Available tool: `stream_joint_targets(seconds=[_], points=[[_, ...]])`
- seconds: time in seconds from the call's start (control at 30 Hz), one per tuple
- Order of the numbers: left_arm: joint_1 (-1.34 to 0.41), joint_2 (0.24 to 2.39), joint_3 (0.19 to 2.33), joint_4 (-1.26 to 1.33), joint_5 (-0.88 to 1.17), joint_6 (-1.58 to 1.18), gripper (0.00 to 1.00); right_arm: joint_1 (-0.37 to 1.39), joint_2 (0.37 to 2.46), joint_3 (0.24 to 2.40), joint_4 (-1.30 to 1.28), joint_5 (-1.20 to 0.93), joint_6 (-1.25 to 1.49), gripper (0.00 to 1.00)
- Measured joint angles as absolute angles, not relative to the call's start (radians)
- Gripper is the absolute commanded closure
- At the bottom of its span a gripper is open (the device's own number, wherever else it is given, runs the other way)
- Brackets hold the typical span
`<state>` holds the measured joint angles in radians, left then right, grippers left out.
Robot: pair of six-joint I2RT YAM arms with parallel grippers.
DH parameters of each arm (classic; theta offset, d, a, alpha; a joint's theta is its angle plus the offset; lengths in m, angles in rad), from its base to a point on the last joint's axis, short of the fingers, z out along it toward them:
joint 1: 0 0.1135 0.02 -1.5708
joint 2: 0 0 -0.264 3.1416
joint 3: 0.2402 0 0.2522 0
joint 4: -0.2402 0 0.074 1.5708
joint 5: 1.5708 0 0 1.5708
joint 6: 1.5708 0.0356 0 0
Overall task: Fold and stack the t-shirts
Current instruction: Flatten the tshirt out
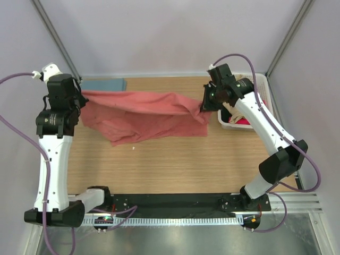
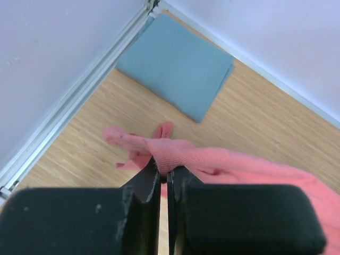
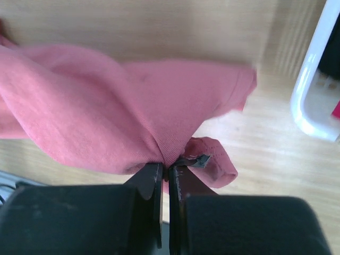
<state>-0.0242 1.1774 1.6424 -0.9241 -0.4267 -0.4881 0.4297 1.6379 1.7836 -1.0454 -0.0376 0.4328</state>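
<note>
Over table, salmon-red shirt — held stretched

Off-task items I see: wooden surface and a white bin.
Overhead, the bin sits at two o'clock, holding cream and pink items; a tiny white speck lies toward eight o'clock of centre.

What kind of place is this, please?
Probably a robot lab work cell, not a home: plain white walls enclose a wooden table, and the left arm and right arm are bolted at its near edge.
</note>
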Motion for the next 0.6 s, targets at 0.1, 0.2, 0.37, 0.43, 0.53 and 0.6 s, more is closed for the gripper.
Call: stream_joint_targets(seconds=[0.1, 0.2, 0.37, 0.43, 0.53, 0.6], points=[[-0.024, 1.105, 1.514, -0.908, -0.422, -0.496, 0.97, 0.430, 1.570, 1.631, -1.045, -0.067, 0.440, 0.97], [-0.024, 1.037, 1.319, -0.902, -0.388, -0.525, 0.97, 0.430, 1.507, 1.466, -1.056, -0.093, 0.447, 0.98], [-0.024, 1.103, 1.118, -0.940, -0.291, -0.569, 1.00, 0.430, 1.494, 1.391, -1.085, -0.094, 0.445, 0.99], [-0.024, 1.180, 1.105, -0.953, -0.251, -0.573, 1.00, 0.427, 1.496, 1.399, -1.082, -0.090, 0.442, 0.99], [-0.024, 1.282, 1.143, -0.955, -0.205, -0.572, 0.98, 0.417, 1.537, 1.442, -1.072, -0.090, 0.440, 0.99], [-0.024, 1.367, 1.201, -0.953, -0.167, -0.572, 0.98, 0.401, 1.596, 1.479, -1.053, -0.094, 0.440, 0.99]])
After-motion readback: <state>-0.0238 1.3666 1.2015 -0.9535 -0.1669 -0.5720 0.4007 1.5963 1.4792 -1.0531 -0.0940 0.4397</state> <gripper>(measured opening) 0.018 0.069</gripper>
